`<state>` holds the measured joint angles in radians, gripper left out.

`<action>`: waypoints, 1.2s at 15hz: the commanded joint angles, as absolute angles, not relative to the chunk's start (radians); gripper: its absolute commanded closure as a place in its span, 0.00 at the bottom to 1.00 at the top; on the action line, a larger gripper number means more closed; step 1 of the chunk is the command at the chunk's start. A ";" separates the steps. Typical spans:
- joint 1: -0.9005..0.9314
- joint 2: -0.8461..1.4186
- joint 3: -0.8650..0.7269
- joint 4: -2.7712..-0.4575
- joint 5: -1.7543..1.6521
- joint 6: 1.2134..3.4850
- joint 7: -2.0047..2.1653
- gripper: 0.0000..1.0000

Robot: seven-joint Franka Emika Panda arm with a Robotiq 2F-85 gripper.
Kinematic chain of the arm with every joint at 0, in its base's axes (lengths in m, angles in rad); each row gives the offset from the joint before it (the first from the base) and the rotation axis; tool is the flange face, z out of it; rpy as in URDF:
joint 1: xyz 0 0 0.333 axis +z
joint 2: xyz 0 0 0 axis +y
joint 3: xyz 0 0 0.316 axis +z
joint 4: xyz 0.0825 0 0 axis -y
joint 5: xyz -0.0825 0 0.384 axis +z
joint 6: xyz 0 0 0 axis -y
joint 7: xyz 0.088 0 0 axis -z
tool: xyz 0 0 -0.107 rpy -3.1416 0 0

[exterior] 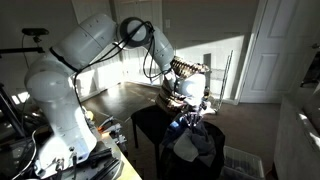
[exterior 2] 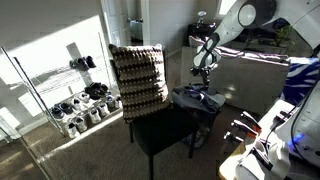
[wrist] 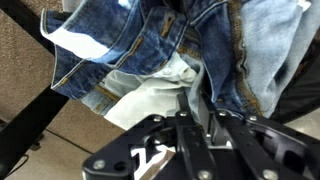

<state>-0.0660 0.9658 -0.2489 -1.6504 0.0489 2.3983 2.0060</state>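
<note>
Jaws of the gripper stand narrow, pinching a fold of the jeans, probably soft, limp, and best gripped at a thick seam.

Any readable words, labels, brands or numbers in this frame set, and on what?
No text can be read in any view.
The white mark on the gripper, wrist view, is too blurred to read.
No label shows on the jeans.

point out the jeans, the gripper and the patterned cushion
jeans (wrist: pixel 130 45), wrist view, on the blue denim fold
gripper (wrist: pixel 200 100), wrist view, midway between its fingertips
patterned cushion (exterior 2: pixel 138 75), in an exterior view, middle of its front face
</note>
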 commanded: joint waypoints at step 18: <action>-0.217 1.482 -0.131 -1.132 -0.075 2.073 1.874 1.00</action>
<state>-0.1261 1.4817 -0.2307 -1.0981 -0.0150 2.1113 1.9515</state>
